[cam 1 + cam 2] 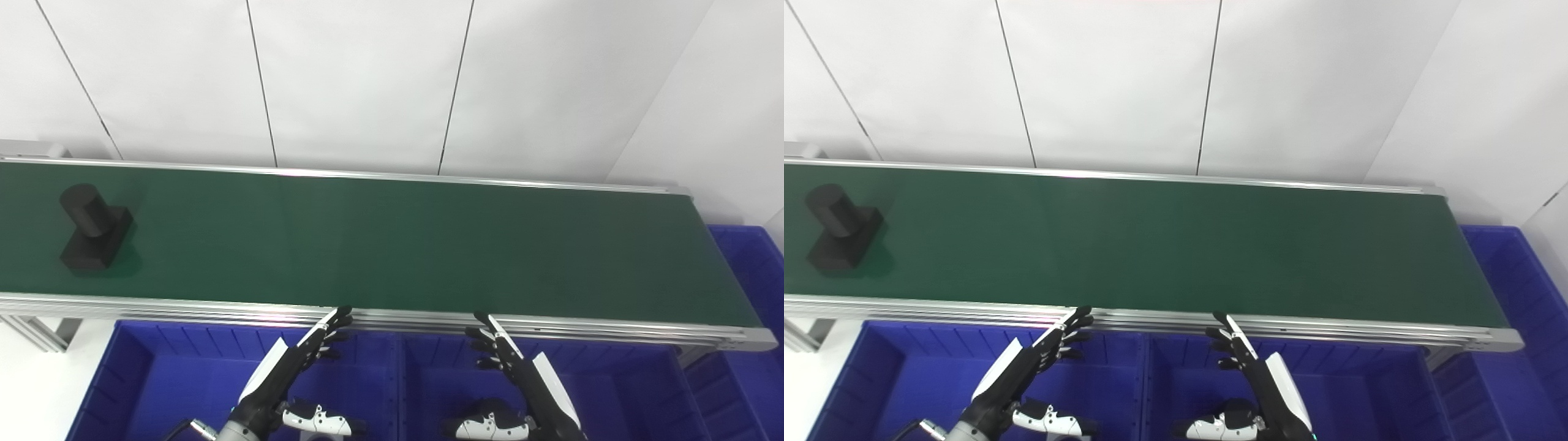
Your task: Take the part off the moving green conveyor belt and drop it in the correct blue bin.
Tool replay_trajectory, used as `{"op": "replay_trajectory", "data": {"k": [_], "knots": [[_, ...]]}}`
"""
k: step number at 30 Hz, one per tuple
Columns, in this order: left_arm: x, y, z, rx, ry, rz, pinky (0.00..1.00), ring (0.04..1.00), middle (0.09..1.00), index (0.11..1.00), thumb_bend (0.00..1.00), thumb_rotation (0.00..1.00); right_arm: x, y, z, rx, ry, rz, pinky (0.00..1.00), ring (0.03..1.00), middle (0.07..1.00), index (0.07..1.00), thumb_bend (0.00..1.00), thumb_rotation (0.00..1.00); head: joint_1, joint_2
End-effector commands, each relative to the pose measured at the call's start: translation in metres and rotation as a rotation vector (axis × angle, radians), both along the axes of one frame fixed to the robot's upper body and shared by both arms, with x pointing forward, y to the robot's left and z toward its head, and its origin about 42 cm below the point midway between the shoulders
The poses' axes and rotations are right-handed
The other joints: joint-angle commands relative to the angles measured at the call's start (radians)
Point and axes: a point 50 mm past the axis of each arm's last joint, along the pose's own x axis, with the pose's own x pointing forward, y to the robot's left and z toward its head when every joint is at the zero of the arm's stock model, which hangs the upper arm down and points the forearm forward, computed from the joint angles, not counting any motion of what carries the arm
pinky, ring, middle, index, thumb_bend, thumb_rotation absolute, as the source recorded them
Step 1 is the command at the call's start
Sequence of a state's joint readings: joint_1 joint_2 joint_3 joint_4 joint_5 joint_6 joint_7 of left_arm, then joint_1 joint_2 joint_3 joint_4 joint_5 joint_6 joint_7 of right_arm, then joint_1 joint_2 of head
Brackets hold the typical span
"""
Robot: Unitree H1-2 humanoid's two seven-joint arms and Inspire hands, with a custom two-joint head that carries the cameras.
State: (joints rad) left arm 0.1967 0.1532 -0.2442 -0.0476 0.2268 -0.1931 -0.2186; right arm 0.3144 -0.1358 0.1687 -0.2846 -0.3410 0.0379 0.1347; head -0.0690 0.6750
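Green conveyor belt [398,245]; black part [92,226] upon it

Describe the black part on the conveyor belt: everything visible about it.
The black part is matte and dark, with no markings visible; its material cannot be told. It has two sections: a blocky rectangular base and a round cylinder rising from the base's top, which looks tilted toward the upper left in these views. It sits on the green conveyor belt near the left end, roughly midway between the rails, casting a faint shadow. Only the belt touches it; both hands are far off.
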Motion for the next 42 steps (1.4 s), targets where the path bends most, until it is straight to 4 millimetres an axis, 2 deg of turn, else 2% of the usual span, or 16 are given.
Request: {"op": "replay_trajectory", "data": {"k": [1,20,25,42], "knots": [[0.0076,-0.0035,0.0095,-0.023,-0.056,-0.001,0.77,0.873,0.933,0.955,0.83,0.18,0.0035,0.0005,0.0095,0.007,-0.050,-0.001,0.75,0.845,0.875,0.965,0.82,0.13,0.000,-0.001],[0.0071,-0.0025,0.0081,-0.023,-0.057,-0.001,0.78,0.876,0.935,0.953,0.84,0.19,0.0032,0.0008,0.0086,0.011,-0.054,-0.002,0.77,0.852,0.878,0.966,0.82,0.12,-0.003,-0.005],[0.0064,-0.0023,0.0074,-0.016,-0.058,-0.003,0.78,0.876,0.936,0.957,0.83,0.19,0.0025,0.0007,0.0079,0.014,-0.053,-0.001,0.76,0.853,0.878,0.966,0.82,0.13,-0.006,-0.022],[0.0070,-0.0021,0.0081,-0.017,-0.057,-0.004,0.79,0.882,0.938,0.959,0.84,0.19,0.0026,0.0005,0.0088,0.011,-0.059,0.000,0.76,0.849,0.878,0.969,0.82,0.13,-0.004,-0.005]]}}
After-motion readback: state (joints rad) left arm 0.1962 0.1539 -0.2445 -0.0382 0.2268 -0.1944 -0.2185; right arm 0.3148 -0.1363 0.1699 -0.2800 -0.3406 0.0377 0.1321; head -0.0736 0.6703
